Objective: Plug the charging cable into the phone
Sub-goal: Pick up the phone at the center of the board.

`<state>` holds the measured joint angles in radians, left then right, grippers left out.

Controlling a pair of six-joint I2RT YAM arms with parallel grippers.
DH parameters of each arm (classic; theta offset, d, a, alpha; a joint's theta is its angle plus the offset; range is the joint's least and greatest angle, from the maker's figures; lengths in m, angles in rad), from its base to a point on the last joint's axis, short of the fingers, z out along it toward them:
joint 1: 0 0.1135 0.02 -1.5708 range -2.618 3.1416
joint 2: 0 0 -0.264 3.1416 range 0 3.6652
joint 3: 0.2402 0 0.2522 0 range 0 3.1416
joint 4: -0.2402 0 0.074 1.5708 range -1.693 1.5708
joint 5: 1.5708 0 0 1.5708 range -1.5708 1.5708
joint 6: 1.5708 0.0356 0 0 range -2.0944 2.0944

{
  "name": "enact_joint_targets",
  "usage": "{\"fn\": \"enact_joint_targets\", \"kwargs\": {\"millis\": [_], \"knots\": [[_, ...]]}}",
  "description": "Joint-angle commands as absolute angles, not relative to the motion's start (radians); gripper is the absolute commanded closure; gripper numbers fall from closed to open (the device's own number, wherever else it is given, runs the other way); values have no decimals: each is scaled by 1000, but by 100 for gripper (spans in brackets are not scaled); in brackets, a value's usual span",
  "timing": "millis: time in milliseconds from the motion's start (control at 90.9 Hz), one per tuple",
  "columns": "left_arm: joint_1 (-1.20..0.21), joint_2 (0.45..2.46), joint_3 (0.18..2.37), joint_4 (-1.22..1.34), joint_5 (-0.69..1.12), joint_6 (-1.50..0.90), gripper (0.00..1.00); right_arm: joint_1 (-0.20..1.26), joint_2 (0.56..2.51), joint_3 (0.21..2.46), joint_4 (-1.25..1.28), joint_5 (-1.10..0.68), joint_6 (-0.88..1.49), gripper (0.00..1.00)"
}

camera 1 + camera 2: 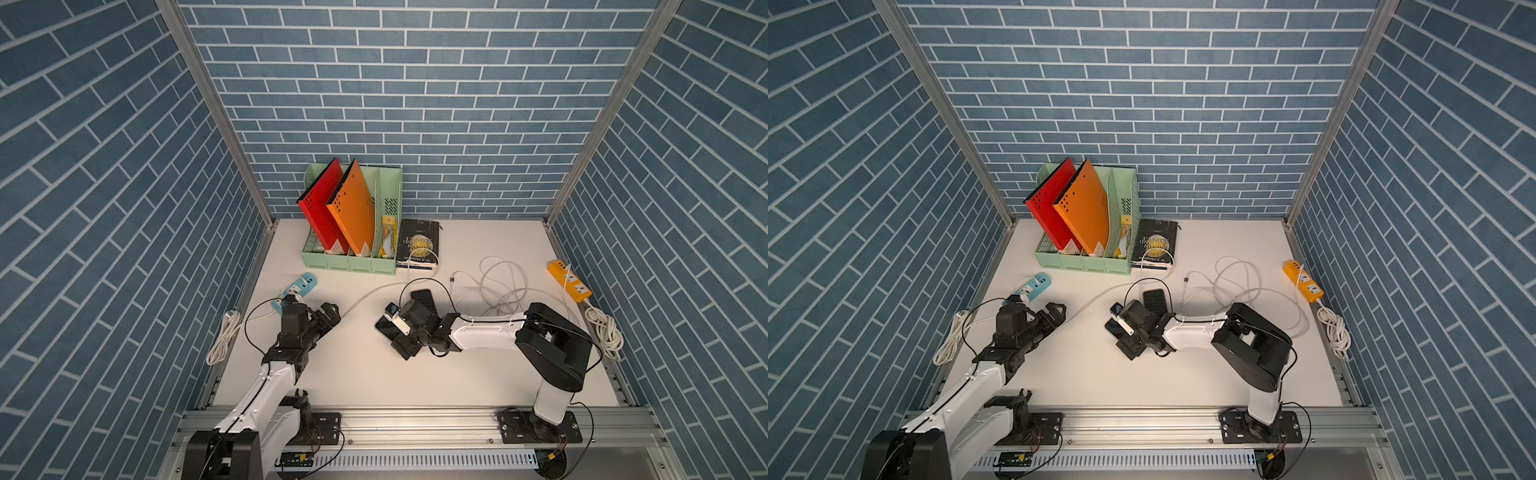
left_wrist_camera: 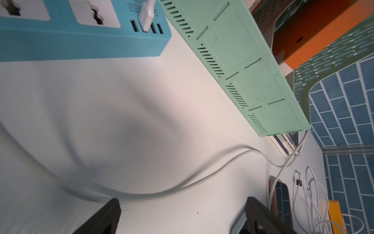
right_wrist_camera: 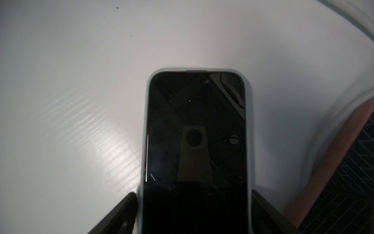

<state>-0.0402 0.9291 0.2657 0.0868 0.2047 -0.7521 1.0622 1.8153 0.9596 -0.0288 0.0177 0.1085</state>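
1. Right, in both top views the phone [image 1: 383, 328] [image 1: 1112, 328] lies flat mid-table. Its long axis runs roughly ten-to-four with the free end toward ten, and the right gripper [image 1: 398, 332] straddles it.
2. Left wrist: my left gripper [image 2: 182, 202] gapes empty, and the limp charging cable [image 2: 202, 178] lies beyond it.
3. Right wrist: the jaws flank the cased long edges, but I cannot tell whether they pinch. I judge the phone stiff, slick on the glass and grippy at the case, so I'd hold it there.
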Motion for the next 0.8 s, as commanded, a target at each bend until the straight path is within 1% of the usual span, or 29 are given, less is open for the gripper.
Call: {"fn": "enact_joint_targets", "kwargs": {"millis": [0,121,253,341,561,792], "knots": [[-52,920,240,104,220,-764,0,1067,1861,909,-153,18,124,17],[-63,926,229,125,239,-776,0,1067,1852,911,-124,22,129,26],[-83,925,217,154,262,-793,0,1068,1822,914,-69,23,132,39],[-91,923,203,183,289,-811,0,1068,1806,917,-32,8,139,44],[-123,934,142,359,398,-898,1,1063,1768,937,46,-84,172,50],[-207,993,152,422,380,-930,1,1035,1738,914,154,-231,248,53]]}}
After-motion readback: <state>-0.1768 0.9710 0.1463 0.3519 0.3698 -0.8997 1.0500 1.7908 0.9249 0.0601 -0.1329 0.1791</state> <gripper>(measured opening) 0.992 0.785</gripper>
